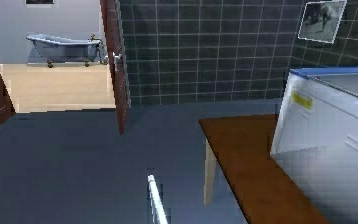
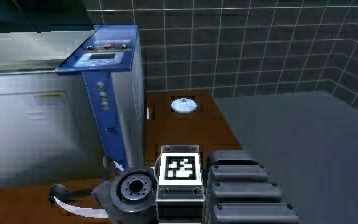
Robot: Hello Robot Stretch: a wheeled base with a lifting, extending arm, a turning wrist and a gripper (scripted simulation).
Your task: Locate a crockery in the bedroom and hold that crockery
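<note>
A small white round thing, perhaps a dish, lies on the brown table near its far edge, against the dark tiled wall. My arm rises from the bottom of the arm side view with a white marked square at its end. The gripper reaches left from its dark round body, low over the table's near part beside a big machine. I cannot tell whether it holds anything. The white thing lies well beyond the gripper and to its right.
A large grey and blue machine takes up much of the table. In the forward view an open dark red door leads to a room with a blue bathtub. A picture hangs on the tiled wall. Dark floor lies free right of the table.
</note>
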